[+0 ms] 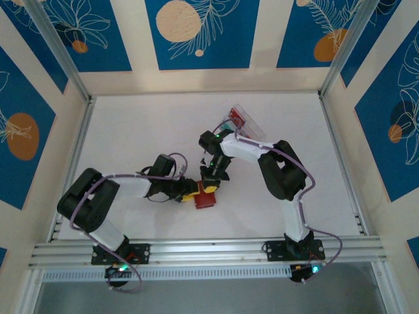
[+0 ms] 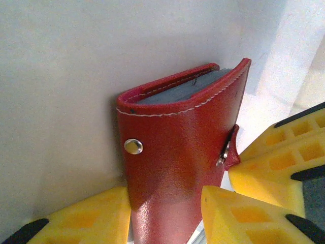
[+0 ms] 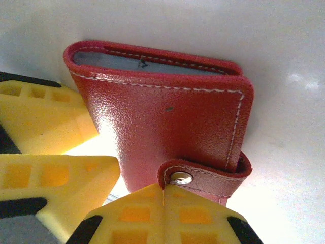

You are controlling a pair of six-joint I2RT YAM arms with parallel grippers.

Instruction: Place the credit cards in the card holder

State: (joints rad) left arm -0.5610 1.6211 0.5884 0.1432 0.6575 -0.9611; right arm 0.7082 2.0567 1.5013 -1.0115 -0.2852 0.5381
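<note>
The red card holder [image 1: 207, 198] is folded shut just in front of the table's middle. My left gripper [image 2: 165, 203] is part open around its lower body, with a yellow finger [image 2: 91, 218] on each cover. Above them sits a bare snap stud [image 2: 133, 146]. My right gripper [image 3: 165, 190] is shut, and its joined tips touch the closing tab [image 3: 213, 175] beside the tab's snap. Grey-blue edges [image 3: 147, 63] show between the covers; I cannot tell whether they are credit cards or pockets. A small red flat piece [image 1: 237, 119] lies in the clear box.
A clear plastic box [image 1: 249, 124] stands at the back, right of centre, behind the right arm. The two arms meet over the card holder. Blue and cream walls and metal rails close in the table on all sides.
</note>
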